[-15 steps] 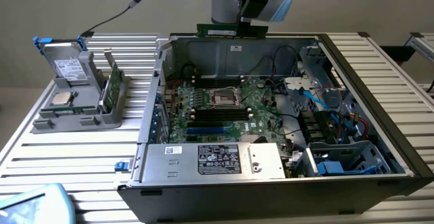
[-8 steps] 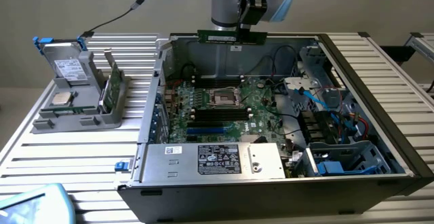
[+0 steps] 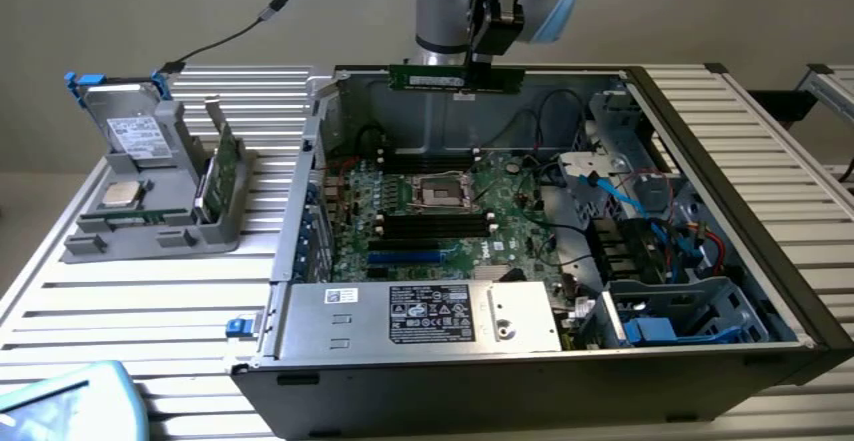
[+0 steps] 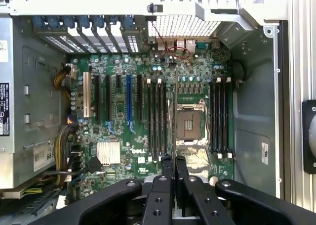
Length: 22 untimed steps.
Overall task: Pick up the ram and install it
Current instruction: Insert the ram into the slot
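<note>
One robot arm (image 3: 441, 6) is seen reaching down from the top of the exterior view, above an open computer case (image 3: 534, 396) that is laid on its side on a slatted metal table (image 3: 134, 301). The gripper (image 3: 478, 59) is closed narrowly on the ram (image 3: 454, 79), a long thin green stick that is held level in the air, above the far wall of the case and clear of the motherboard (image 3: 514, 231). In the wrist view the gripper (image 4: 174, 161) is shown with its two black fingers (image 4: 167, 168) pressed close together. The ram (image 4: 176, 106) is seen edge-on as a thin line between them, lined up over the board between a bank of black memory slots (image 4: 157, 118) and the CPU socket (image 4: 190, 122). A second bank of slots (image 4: 220, 116) is set on the socket's other side. A labelled power supply (image 3: 427, 313) is mounted at the near edge of the case. On the exterior view's left, a grey holder (image 3: 94, 241) is placed on the table, well apart from the case, with a wider green card (image 3: 220, 171) stood upright in it.
</note>
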Each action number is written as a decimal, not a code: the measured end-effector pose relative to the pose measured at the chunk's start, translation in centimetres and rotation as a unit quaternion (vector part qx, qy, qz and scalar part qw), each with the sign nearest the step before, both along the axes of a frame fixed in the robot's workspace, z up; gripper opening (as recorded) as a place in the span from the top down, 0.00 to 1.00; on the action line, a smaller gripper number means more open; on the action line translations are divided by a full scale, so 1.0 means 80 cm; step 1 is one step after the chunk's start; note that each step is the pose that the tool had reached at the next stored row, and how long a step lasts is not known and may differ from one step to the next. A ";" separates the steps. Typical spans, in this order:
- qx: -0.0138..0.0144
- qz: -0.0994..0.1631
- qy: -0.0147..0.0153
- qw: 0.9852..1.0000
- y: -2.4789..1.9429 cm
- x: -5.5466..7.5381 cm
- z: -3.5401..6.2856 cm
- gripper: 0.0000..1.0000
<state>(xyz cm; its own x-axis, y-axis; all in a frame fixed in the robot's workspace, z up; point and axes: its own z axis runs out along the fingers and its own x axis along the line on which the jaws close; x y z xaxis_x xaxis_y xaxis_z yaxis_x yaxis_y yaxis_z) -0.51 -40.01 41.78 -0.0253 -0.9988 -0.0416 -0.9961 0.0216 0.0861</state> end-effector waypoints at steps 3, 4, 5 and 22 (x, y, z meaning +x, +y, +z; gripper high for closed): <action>0.000 0.000 0.000 1.000 0.0000 0.000 0.000 0.87; 0.000 0.000 0.000 1.000 0.0000 0.000 0.000 0.87; 0.000 0.000 0.000 1.000 0.0000 0.000 0.000 0.87; 0.000 0.000 0.000 1.000 -0.0006 -0.007 -0.024 0.87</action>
<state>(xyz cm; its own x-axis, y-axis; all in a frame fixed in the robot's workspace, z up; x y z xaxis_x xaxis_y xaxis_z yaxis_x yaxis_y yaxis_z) -1.08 -40.06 39.84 -0.0254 -0.9988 -0.0423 -0.9961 0.0217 0.0860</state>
